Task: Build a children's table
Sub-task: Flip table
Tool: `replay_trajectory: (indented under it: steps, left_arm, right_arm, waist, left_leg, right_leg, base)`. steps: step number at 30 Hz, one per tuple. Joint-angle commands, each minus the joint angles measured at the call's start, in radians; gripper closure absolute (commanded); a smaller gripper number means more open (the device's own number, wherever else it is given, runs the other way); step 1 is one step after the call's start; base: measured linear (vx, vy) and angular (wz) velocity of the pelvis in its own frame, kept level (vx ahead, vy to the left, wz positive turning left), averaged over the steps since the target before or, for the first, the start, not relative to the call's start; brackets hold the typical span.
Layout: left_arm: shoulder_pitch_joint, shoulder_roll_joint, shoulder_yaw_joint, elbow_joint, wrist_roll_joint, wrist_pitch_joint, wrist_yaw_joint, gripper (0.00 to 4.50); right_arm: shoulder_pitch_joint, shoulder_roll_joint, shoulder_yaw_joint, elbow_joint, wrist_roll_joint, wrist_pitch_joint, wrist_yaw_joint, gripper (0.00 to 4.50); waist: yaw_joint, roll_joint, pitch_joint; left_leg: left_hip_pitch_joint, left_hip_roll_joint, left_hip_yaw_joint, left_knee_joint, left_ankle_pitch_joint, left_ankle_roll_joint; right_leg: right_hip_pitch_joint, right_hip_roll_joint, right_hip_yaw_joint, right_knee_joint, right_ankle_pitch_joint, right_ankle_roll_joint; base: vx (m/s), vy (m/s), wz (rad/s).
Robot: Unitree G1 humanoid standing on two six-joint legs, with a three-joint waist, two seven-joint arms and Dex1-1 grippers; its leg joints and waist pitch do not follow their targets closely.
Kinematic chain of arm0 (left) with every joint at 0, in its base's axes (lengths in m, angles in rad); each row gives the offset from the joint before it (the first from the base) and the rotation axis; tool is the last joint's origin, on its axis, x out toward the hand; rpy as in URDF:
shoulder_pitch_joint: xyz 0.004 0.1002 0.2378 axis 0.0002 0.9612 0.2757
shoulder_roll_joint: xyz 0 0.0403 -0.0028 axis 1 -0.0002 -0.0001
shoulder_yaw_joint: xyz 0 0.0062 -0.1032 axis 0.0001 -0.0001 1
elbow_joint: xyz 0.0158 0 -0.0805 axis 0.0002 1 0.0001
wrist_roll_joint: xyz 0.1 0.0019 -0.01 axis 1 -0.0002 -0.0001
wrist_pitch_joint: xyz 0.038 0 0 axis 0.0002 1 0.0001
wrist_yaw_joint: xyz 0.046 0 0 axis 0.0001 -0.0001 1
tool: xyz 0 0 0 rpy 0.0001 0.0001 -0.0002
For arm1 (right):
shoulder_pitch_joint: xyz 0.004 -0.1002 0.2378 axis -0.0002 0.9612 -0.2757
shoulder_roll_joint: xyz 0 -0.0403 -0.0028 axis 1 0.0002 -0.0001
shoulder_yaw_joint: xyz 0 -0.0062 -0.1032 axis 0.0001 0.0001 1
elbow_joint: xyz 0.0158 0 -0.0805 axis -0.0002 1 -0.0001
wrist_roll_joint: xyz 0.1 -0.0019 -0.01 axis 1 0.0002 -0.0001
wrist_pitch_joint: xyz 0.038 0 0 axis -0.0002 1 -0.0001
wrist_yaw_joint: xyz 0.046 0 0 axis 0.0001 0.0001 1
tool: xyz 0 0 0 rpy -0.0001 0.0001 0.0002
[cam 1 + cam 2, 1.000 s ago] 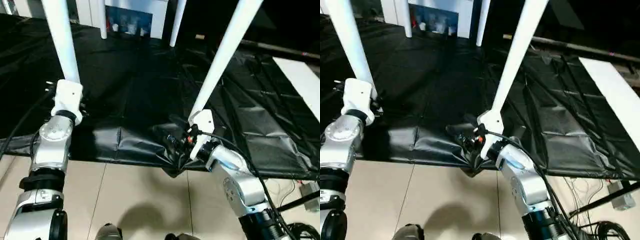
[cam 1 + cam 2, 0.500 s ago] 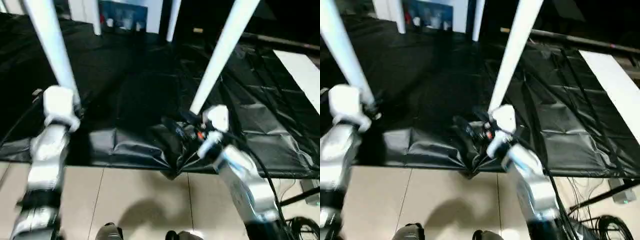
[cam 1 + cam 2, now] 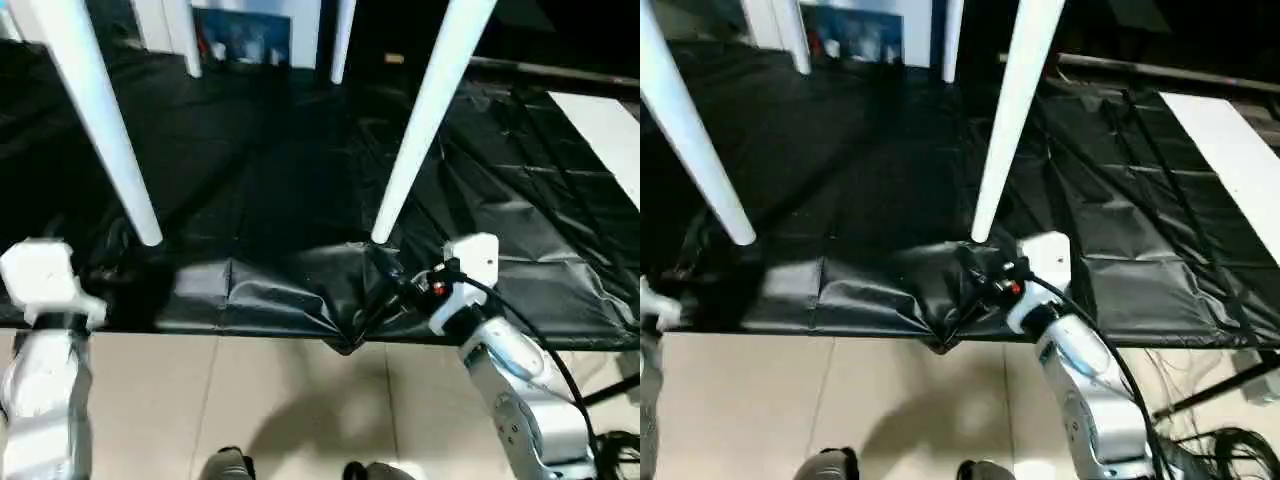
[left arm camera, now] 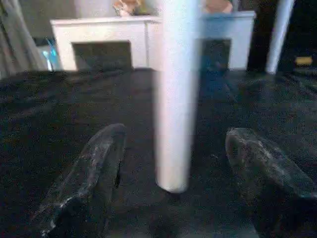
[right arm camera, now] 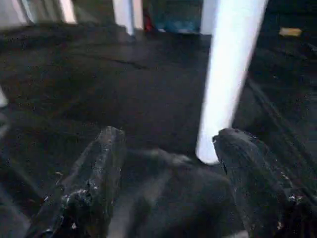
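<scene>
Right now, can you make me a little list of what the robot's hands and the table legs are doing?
near left leg: white, foot on the black sheet
near right leg: white, foot on the sheet
far legs: two more white legs at the back
left gripper: open, drawn back, near left leg beyond its fingers, not held
right gripper: open, near right leg just past its fingers, not held
floor: pale tiles in front of the sheet
</scene>
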Motion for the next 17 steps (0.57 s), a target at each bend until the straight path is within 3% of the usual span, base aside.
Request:
replay_trajectory:
  steps: [1, 4, 6, 8, 10, 17]
  left_arm:
    - [0.002, -0.035, -0.094, -0.055, 0.083, 0.046, 0.051, 0.88]
    - [-0.028, -0.091, -0.143, -0.037, 0.075, 0.071, 0.075, 0.88]
    - [-0.027, -0.104, -0.154, -0.037, 0.081, 0.077, 0.075, 0.88]
    - [-0.005, -0.111, -0.164, -0.045, 0.102, 0.081, 0.084, 0.88]
    - [0.017, -0.108, -0.17, -0.073, 0.105, 0.106, 0.093, 0.88]
    - [0.037, -0.086, -0.187, -0.109, 0.115, 0.157, 0.079, 0.88]
  right_arm:
    - [0.017, 0.004, -0.011, 0.007, -0.053, 0.01, -0.056, 1.32]
    - [0.018, 0.018, -0.015, 0.041, -0.068, -0.023, -0.082, 1.32]
    - [0.017, 0.019, -0.012, 0.053, -0.079, -0.038, -0.093, 1.32]
    - [0.014, 0.023, -0.024, 0.066, -0.085, -0.041, -0.118, 1.32]
    - [0.016, 0.03, -0.044, 0.065, -0.079, -0.028, -0.14, 1.32]
    - [0.018, 0.019, -0.004, 0.063, -0.089, -0.032, -0.096, 1.32]
  waist:
    - [-0.009, 0.021, -0.064]
    - [-0.012, 0.021, -0.071]
    - [-0.014, 0.02, -0.073]
    - [-0.024, 0.02, -0.077]
    - [-0.034, 0.019, -0.079]
    - [-0.036, 0.023, -0.085]
  left_leg:
    - [0.037, 0.021, -0.012, -0.076, -0.494, -0.064]
    - [0.028, 0.014, -0.014, -0.073, -0.475, -0.061]
    - [0.029, 0.013, -0.014, -0.07, -0.478, -0.057]
    - [0.022, 0.011, -0.017, -0.071, -0.46, -0.051]
    - [0.019, 0.011, -0.015, -0.07, -0.454, -0.045]
    - [0.024, 0.012, -0.011, -0.066, -0.433, -0.026]
  right_leg:
    - [0.013, -0.045, 0.038, -0.109, -0.505, -0.04]
    - [0.02, -0.046, 0.033, -0.113, -0.525, -0.018]
    - [0.017, -0.045, 0.03, -0.117, -0.527, -0.014]
    - [0.025, -0.042, 0.028, -0.111, -0.499, -0.012]
    - [0.024, -0.04, 0.028, -0.107, -0.483, -0.016]
    - [0.022, -0.034, 0.03, -0.102, -0.412, -0.041]
  base:
    - [0.0, 0.0, 0.0]
    - [0.0, 0.0, 0.0]
    - [0.0, 0.0, 0.0]
    - [0.0, 0.0, 0.0]
    - [0.0, 0.0, 0.0]
    - [0.0, 0.0, 0.0]
